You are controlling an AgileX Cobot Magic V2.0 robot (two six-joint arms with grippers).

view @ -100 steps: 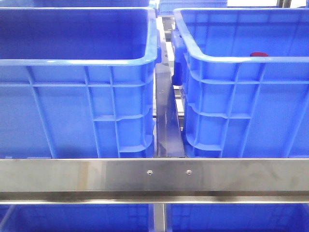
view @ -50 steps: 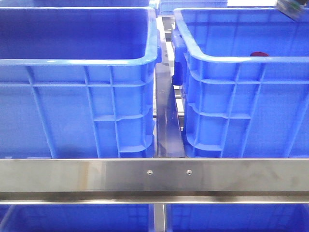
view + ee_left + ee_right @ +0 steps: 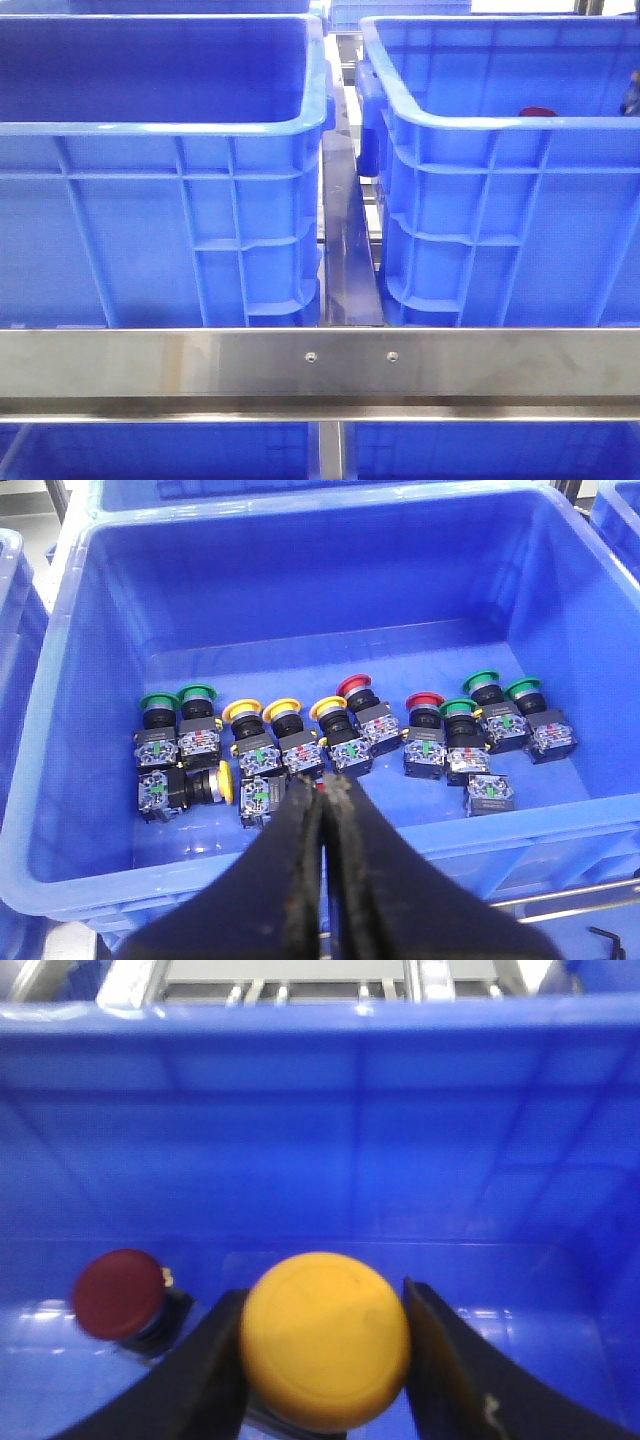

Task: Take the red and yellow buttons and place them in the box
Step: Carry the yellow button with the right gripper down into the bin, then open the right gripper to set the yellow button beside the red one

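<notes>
Two large blue crates are filling the front view side by side: the left crate [image 3: 160, 180] and the box [image 3: 500, 200] on the right, with a narrow dark divider [image 3: 348, 240] standing between them and a steel rail [image 3: 320, 365] running across in front. Just over the box's near rim a sliver of the red button [image 3: 537, 112] is peeking out.

In the left wrist view another blue crate [image 3: 90, 680] is holding a row of push-button switches [image 3: 340, 730] with green, yellow and red caps, most lying on its floor in a loose line. The left gripper [image 3: 322, 798] is hovering above that row with its jaws pressed together and nothing between them.

In the right wrist view the right gripper [image 3: 325, 1345] is sitting low inside the box, its jaws clamping on either side of the yellow button [image 3: 325, 1338], whose domed cap is facing the camera. The red button [image 3: 120, 1293] is resting on the box floor just beside it, apart from the jaws, to the left.
</notes>
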